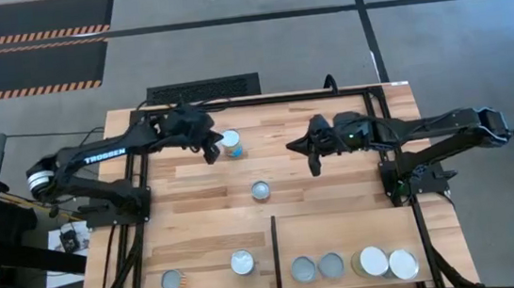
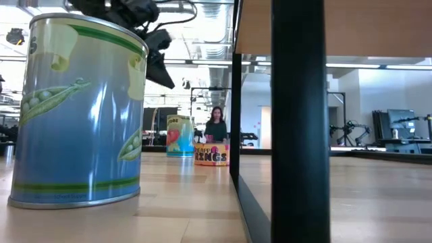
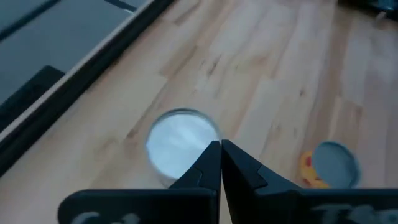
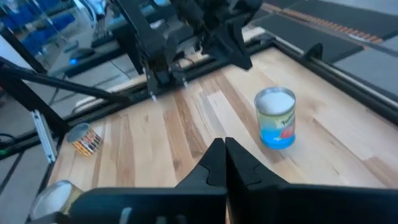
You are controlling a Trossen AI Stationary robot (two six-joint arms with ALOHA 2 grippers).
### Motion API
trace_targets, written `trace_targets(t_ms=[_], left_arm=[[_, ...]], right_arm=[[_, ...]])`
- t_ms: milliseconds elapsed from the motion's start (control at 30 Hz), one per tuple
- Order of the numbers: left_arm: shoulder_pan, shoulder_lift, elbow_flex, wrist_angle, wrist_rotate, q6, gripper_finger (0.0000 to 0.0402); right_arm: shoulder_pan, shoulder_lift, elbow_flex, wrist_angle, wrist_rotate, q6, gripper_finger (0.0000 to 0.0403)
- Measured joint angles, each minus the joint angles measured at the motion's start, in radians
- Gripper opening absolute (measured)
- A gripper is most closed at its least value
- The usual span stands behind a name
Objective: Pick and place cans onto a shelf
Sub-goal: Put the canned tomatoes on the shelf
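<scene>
A blue-labelled can (image 1: 231, 144) stands upright on its base at the far middle of the table. My left gripper (image 1: 211, 155) hangs shut just left of it and above it, touching nothing; its wrist view shows the can's silver top (image 3: 182, 140) under the shut fingers (image 3: 221, 149). A second can (image 1: 260, 191) with an orange label (image 3: 308, 168) stands mid-table. My right gripper (image 1: 291, 145) is shut and empty, raised right of the blue can (image 4: 275, 118). The shelf (image 1: 341, 235) at the near right, behind its black divider (image 1: 276, 254), holds several cans (image 1: 330, 266).
Two more cans (image 1: 173, 282) (image 1: 242, 262) stand near the table's front edge, left of the divider; the pea-labelled one (image 2: 77, 111) fills the low view's left. A black frame rail (image 1: 262, 98) runs along the far edge. A person (image 2: 216, 125) stands in the room beyond.
</scene>
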Motion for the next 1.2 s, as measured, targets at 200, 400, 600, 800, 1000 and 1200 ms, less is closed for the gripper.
trace_targets(t_ms=[200, 400, 600, 800, 1000, 1200], left_arm=[[0.092, 0.074, -0.066, 0.067, -0.147, -0.007, 0.0000], [0.171, 0.249, -0.068, 0.117, -0.052, -0.023, 0.0000], [0.136, 0.405, -0.067, 0.395, 0.117, -0.047, 0.0000], [0.047, 0.458, -0.066, 0.520, 0.183, -0.088, 0.0000], [-0.032, 0.464, -0.066, 0.533, 0.177, -0.097, 0.0000], [-0.069, 0.464, -0.066, 0.524, 0.199, -0.133, 0.0000]], right_arm=[[0.001, 0.091, 0.063, 0.001, -0.031, -0.003, 0.0008], [0.007, 0.117, 0.100, -0.006, -0.047, -0.004, 0.0008], [0.017, 0.073, 0.103, -0.046, -0.039, 0.008, 0.0008], [0.035, 0.002, 0.103, -0.175, -0.020, 0.025, 0.0008], [0.035, 0.006, 0.103, -0.224, -0.019, 0.042, 0.0009], [0.024, 0.113, 0.102, -0.218, -0.081, 0.053, 0.0015]])
